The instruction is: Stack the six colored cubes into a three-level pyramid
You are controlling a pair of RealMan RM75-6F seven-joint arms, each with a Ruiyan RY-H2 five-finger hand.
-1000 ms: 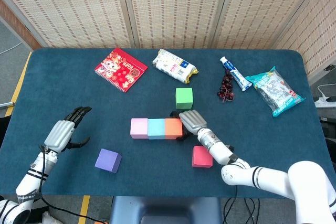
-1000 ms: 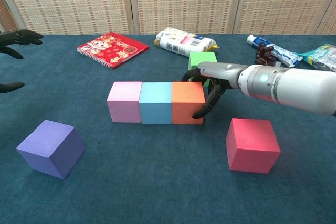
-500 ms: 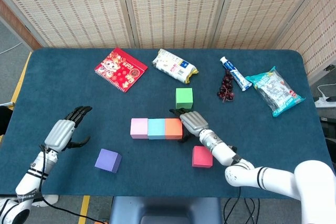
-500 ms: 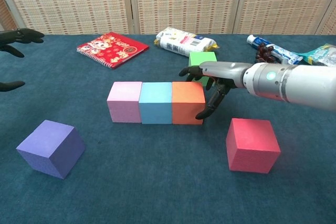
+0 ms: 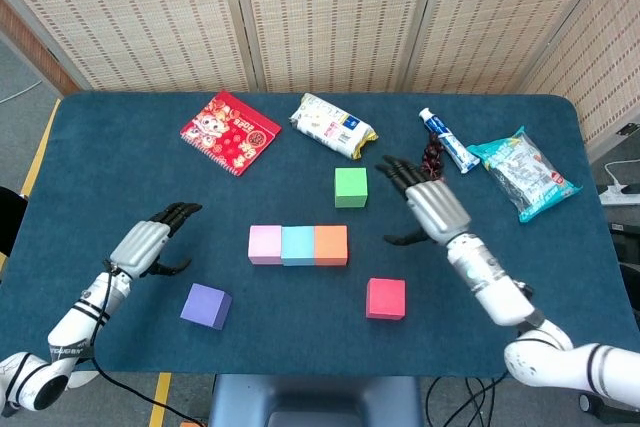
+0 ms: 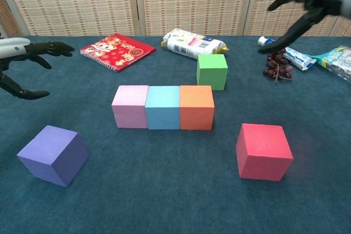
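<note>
A pink cube (image 5: 265,244), a cyan cube (image 5: 298,245) and an orange cube (image 5: 331,245) stand touching in a row at mid-table. The green cube (image 5: 351,187) sits behind them, the red cube (image 5: 386,298) in front to the right, the purple cube (image 5: 206,305) in front to the left. My right hand (image 5: 430,205) hangs open in the air, right of the green cube, holding nothing. My left hand (image 5: 150,243) is open above the table, up and left of the purple cube. In the chest view the row shows as pink cube (image 6: 130,106), cyan cube (image 6: 162,107), orange cube (image 6: 196,107).
Along the back lie a red notebook (image 5: 229,132), a wipes packet (image 5: 332,124), a toothpaste tube (image 5: 447,139), dark grapes (image 5: 430,169) and a teal snack bag (image 5: 523,172). The table's front edge runs well below the purple and red cubes.
My right hand has left the orange cube's right side, rising up and to the right with fingers spread. My left hand has shifted rightward. The cubes have not moved.
</note>
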